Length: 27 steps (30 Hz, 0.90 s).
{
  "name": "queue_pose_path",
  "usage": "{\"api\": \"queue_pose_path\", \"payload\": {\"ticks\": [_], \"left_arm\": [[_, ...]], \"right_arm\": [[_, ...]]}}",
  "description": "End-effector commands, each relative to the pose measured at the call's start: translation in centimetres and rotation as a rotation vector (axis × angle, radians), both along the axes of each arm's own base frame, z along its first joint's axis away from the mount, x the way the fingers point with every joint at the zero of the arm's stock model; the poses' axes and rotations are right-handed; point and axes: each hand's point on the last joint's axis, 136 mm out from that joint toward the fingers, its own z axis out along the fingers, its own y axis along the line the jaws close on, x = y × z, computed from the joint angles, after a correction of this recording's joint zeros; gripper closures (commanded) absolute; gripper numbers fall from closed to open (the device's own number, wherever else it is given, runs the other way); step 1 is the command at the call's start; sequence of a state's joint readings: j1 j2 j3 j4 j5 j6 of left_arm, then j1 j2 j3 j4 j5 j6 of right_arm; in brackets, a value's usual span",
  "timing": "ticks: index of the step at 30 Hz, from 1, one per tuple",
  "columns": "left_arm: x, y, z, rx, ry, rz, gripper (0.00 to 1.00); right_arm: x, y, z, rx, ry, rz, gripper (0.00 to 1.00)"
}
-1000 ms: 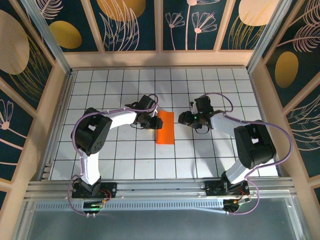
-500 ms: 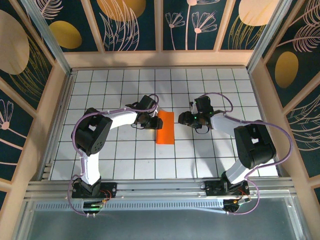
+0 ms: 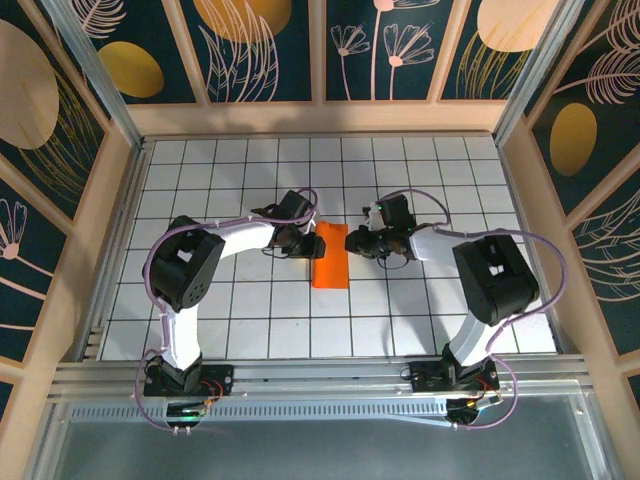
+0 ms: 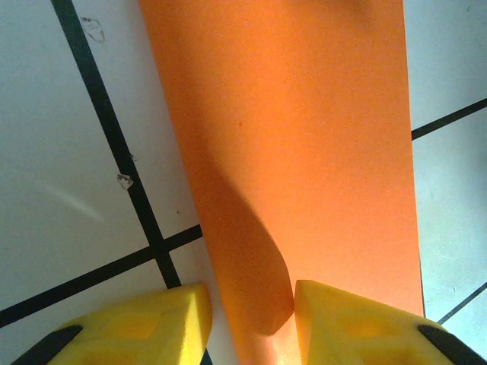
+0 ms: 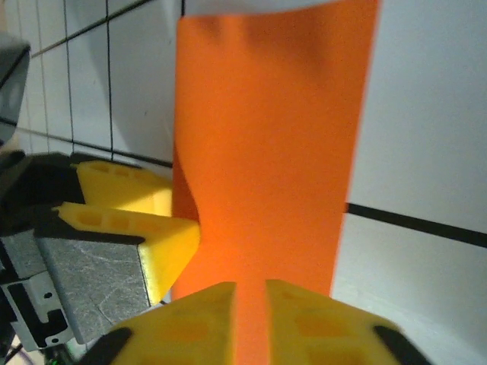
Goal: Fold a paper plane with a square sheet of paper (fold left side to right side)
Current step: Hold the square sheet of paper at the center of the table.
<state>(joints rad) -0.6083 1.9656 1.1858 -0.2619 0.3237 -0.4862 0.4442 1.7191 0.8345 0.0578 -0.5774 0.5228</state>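
The square sheet of paper (image 3: 331,258), thin bright orange folded into a narrow rectangle, is lying at the middle of the white gridded counter (image 3: 230,300), its long axis running from near edge to far edge. The blocky yellow left fingers (image 4: 144,323) are standing apart astride its curling left edge; the right fingers (image 5: 190,319) are closing above the sheet by its right edge.

Surface (image 3: 250,300): white, flat, ruled into square tiles by thin black grid lines; small dark scuffs beside one line in the left wrist view.
Border: pale wooden frame (image 3: 320,118) along the far side and both flanks.
Walls: dark teal panels (image 3: 280,70) printed with gold ovals and pale line-drawn leaves and flowers, divided by light wooden battens.
Corner posts: silver aluminium extrusions (image 3: 95,75).
Near edge: ribbed aluminium rail (image 3: 320,375) spanning the width, with a grey ledge (image 3: 320,440) below.
Light: bright and even, with soft shadows.
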Motion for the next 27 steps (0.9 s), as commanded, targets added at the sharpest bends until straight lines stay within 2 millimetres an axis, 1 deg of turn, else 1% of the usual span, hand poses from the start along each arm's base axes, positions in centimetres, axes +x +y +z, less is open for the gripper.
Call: {"api": "queue_pose_path", "payload": {"ticks": [1, 3, 6, 14, 17, 19, 21, 25, 27], "left_arm": [[-0.7, 2.6, -5.1, 0.156, 0.038, 0.027, 0.63], [-0.8, 2.6, -5.2, 0.157, 0.04, 0.026, 0.63], [-0.7, 2.7, -5.2, 0.158, 0.039, 0.028, 0.63], [-0.5, 2.8, -5.0, 0.165, 0.026, 0.036, 0.63], [0.1, 3.0, -4.2, 0.173, -0.005, 0.054, 0.62], [0.8, 3.3, -3.0, 0.181, -0.046, 0.074, 0.6], [1.7, 3.6, -1.3, 0.185, -0.093, 0.096, 0.57], [3.2, 3.9, 2.9, 0.119, -0.173, 0.138, 0.49], [3.6, 3.8, 4.8, 0.072, -0.201, 0.146, 0.47]], "right_arm": [[-0.5, 1.7, -0.5, 0.052, 0.031, 0.04, 0.9], [-0.7, 1.7, -1.2, 0.035, 0.049, 0.042, 0.93], [-1.1, 1.3, -2.6, 0.0, 0.081, 0.034, 0.97], [-2.3, -0.3, -6.0, -0.102, 0.141, 0.018, 1.0], [-2.9, -0.9, -6.9, -0.134, 0.161, 0.015, 1.0], [-3.2, -1.3, -7.5, -0.151, 0.173, 0.013, 1.0], [-3.4, -1.5, -8.0, -0.166, 0.181, 0.013, 1.0], [-3.7, -2.0, -8.6, -0.192, 0.191, 0.01, 1.0], [-3.6, -2.1, -8.7, -0.206, 0.19, 0.01, 1.0]]}}
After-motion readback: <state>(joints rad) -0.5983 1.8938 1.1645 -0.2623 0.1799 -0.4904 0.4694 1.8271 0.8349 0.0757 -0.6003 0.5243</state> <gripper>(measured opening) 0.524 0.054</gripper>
